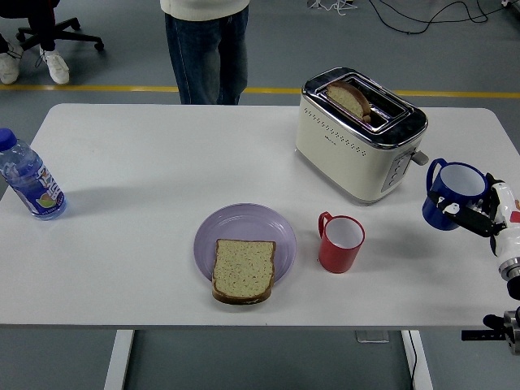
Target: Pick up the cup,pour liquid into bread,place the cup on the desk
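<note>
The right hand (479, 218) has its fingers (465, 216) clamped on the blue cup (455, 193), upright at the tabletop's (146, 162) right edge. To set it down well, lower it straight, keep it level, and release only once its base rests flat.

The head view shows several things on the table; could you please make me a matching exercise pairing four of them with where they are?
Things:
1. blue cup
2. red cup
3. water bottle
4. slice of bread

Places:
A. at the table's left edge
B. on the purple plate, overhanging its near rim
C. held in the right hand near the table's right edge
D. standing between plate and toaster

Pairs: 1-C, 2-D, 3-A, 4-B
</note>
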`<state>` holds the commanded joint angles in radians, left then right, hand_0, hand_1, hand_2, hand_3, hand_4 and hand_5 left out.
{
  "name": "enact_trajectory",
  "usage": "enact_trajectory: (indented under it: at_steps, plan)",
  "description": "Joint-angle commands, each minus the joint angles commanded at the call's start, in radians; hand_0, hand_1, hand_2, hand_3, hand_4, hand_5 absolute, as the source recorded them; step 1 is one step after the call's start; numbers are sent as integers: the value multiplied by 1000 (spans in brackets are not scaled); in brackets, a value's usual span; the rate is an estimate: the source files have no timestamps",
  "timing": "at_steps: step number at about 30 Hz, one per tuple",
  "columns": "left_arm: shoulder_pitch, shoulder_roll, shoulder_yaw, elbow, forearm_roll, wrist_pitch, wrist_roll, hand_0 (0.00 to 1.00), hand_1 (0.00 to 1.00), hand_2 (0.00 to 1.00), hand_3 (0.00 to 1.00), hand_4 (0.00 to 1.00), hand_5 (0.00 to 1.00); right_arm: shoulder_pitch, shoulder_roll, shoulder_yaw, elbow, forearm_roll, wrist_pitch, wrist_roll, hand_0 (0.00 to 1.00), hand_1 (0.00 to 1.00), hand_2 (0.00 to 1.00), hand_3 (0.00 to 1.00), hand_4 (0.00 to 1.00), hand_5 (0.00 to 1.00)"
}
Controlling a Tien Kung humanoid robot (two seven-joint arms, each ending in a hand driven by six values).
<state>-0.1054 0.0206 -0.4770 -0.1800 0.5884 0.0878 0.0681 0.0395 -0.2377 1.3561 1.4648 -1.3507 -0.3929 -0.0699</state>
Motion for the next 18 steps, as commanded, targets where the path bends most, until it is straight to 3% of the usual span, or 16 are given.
enact_trajectory:
  at_steps: [18]
  plan:
    - [6,-2,6,0,3,0,1,623,572,612,554,374,981,-3,31,-9,-183,49,-17,194,390,216,399,513,719,2]
